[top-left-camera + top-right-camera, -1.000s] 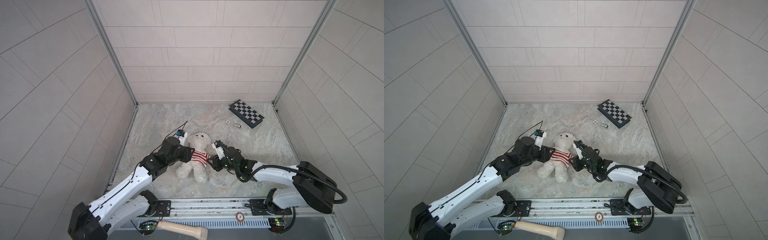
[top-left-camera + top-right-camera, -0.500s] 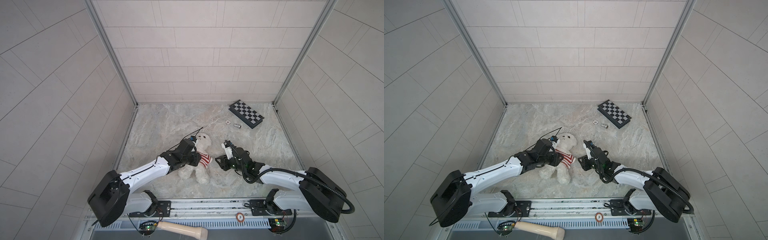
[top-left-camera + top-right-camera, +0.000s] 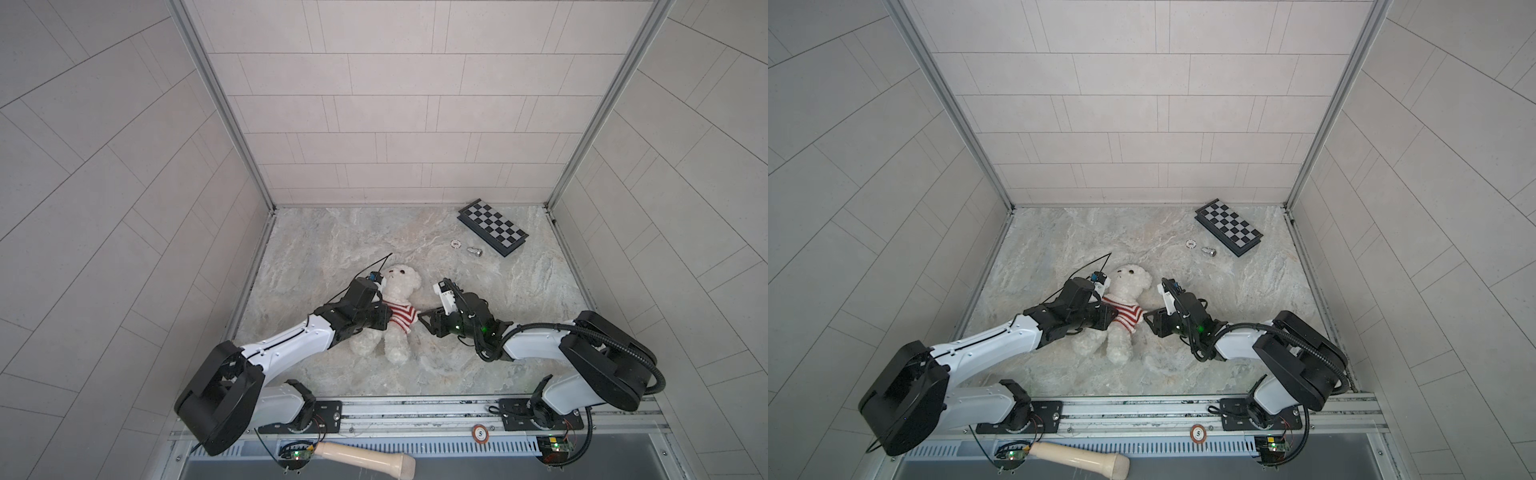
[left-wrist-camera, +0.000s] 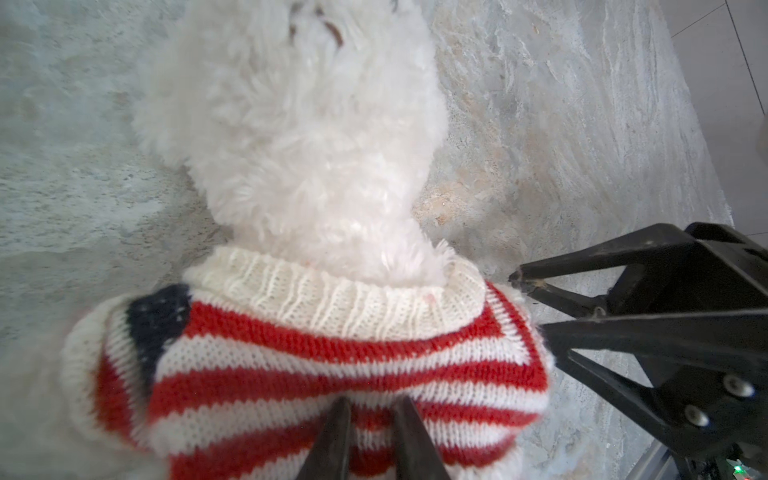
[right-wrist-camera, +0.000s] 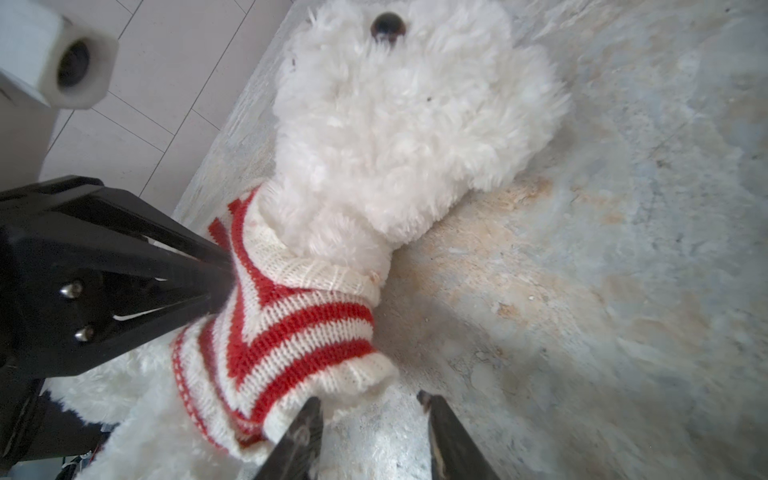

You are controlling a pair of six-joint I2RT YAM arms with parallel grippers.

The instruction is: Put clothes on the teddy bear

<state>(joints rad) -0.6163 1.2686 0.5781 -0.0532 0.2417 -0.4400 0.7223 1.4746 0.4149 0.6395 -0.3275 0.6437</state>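
Note:
The teddy bear (image 3: pixel 401 282) (image 3: pixel 1129 282) lies on its back on the marble floor, head toward the back wall, in both top views. A red-and-white striped sweater (image 3: pixel 401 318) (image 3: pixel 1125 316) covers its torso. My left gripper (image 3: pixel 388 318) (image 3: pixel 1111 318) (image 4: pixel 372 403) (image 5: pixel 224 274) comes in from the bear's right side, its jaws close together on a fold of the sweater (image 4: pixel 332 345). My right gripper (image 3: pixel 422 320) (image 3: pixel 1146 318) (image 5: pixel 370 399) (image 4: pixel 528 303) is open beside the sleeve cuff (image 5: pixel 357 374), one finger touching it and bare floor between the fingers.
A folded chessboard (image 3: pixel 493 226) (image 3: pixel 1229 226) lies at the back right, with a poker chip (image 3: pixel 456 243) and a small metal piece (image 3: pixel 473 251) beside it. A wooden handle (image 3: pixel 365 455) rests below the front rail. Tiled walls enclose three sides.
The left gripper has moved from the bear's side onto the sweater, and its jaws have narrowed on the knit. The right gripper drew back, then returned to the sleeve.

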